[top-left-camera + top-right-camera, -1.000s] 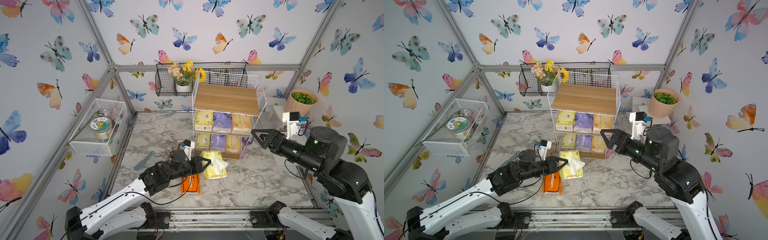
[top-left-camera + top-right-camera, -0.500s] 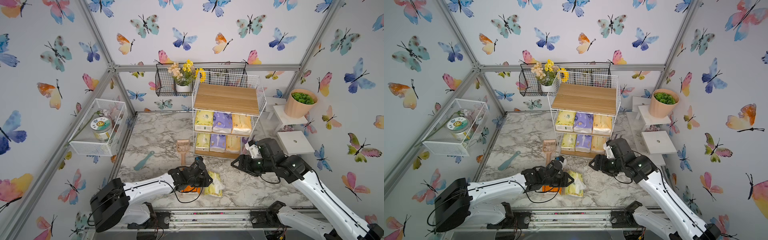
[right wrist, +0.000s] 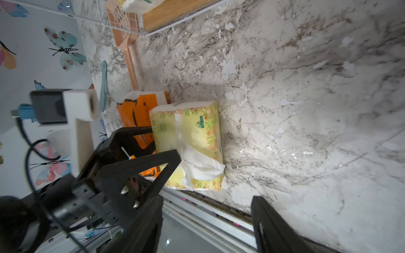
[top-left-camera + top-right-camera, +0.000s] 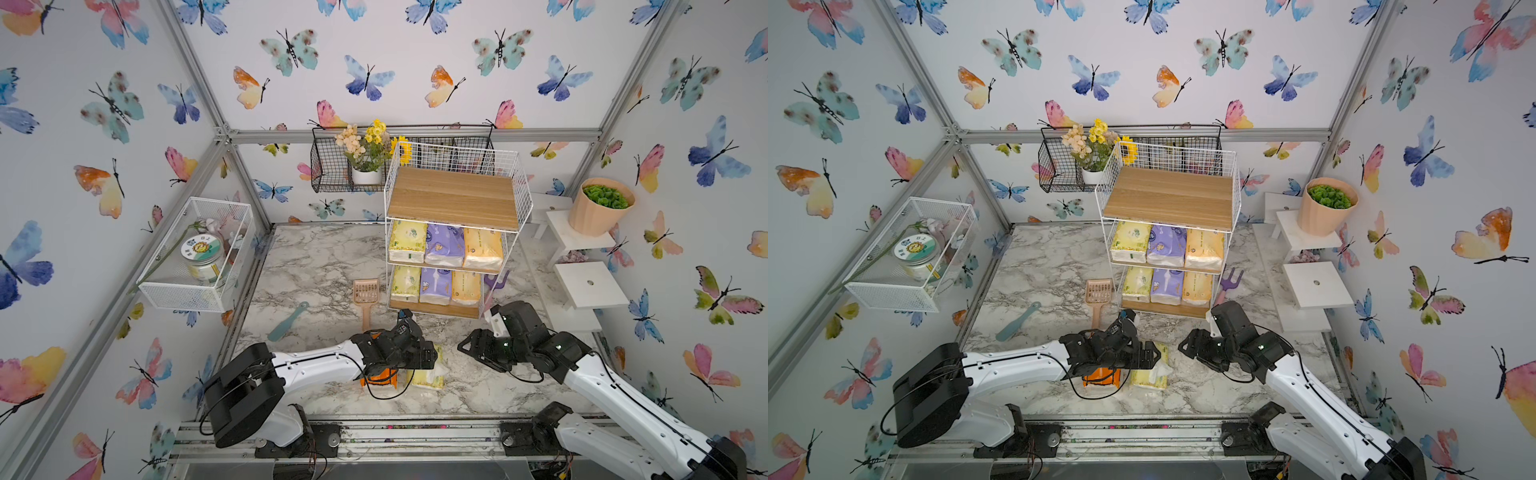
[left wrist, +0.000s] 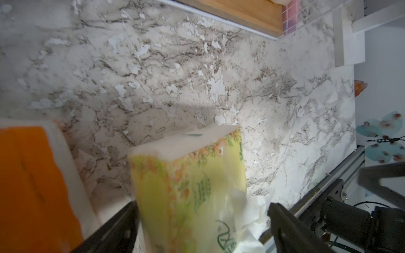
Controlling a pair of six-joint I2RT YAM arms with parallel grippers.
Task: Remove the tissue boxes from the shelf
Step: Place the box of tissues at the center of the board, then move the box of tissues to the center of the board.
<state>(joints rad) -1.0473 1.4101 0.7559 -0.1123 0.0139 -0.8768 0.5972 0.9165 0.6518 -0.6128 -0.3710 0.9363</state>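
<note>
- Tissue packs (image 4: 444, 249): six sit in the shelf (image 4: 453, 199).
- Yellow pack (image 3: 190, 131) lies on the tabletop (image 4: 324, 266), beside orange pack (image 3: 131, 114).
- Left gripper (image 5: 201, 207) is spread wide around yellow pack, not squeezing.
- Right gripper (image 4: 465, 345) gapes, empty.

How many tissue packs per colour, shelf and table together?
Pale yellow-green packs: 3
Purple packs: 2
Light orange packs: 2
Bright orange pack: 1
Total: 8 (6 on the shelf, 2 on the table)
</note>
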